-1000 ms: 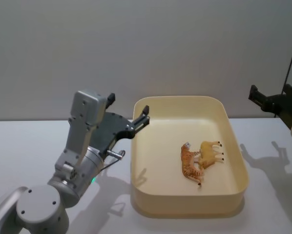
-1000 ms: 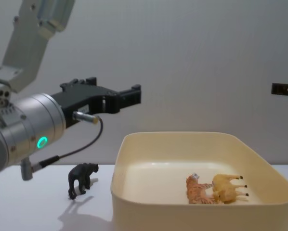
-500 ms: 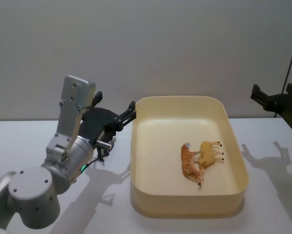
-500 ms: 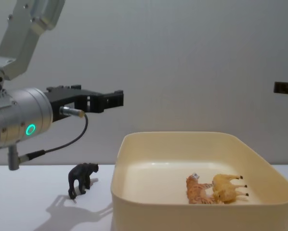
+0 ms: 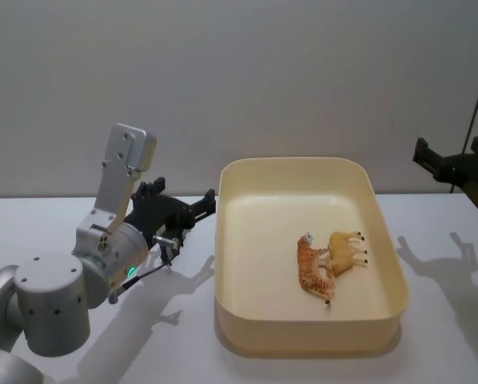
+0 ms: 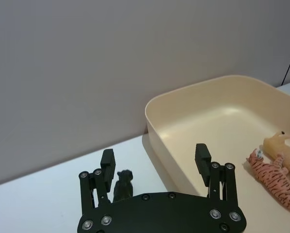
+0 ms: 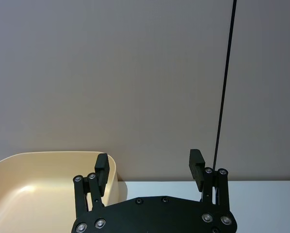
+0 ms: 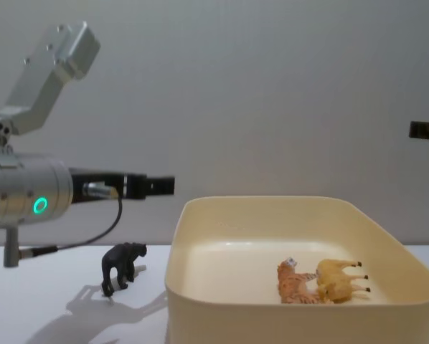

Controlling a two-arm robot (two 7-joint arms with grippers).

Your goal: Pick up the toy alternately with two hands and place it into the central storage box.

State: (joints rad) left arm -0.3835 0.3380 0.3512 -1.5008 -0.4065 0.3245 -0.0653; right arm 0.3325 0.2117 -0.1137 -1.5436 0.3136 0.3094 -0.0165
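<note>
A small black animal toy point(image 8: 123, 266) stands on the white table just left of the central storage box point(image 8: 272, 315), a large cream tub point(image 5: 303, 164). My left gripper point(image 5: 183, 205) hangs open and empty above that toy, level with the tub's rim point(image 8: 154, 185). In the left wrist view the black toy point(image 6: 123, 183) shows just inside one fingertip point(image 6: 107, 161) of the left gripper point(image 6: 154, 160). A striped orange tiger point(image 5: 312, 269) and a yellow animal point(image 5: 347, 250) lie inside the tub. My right gripper point(image 5: 453, 165) is held high at the far right, open point(image 7: 149, 165).
The tub's left side is close to the left gripper's other finger point(image 6: 202, 158). White table surface point(image 5: 47, 228) extends left of the tub and to its right point(image 5: 447, 264). A grey wall stands behind.
My left gripper has swung left and down from above the tub's left rim to a level pose over the black toy. The right arm and toys have not moved.
</note>
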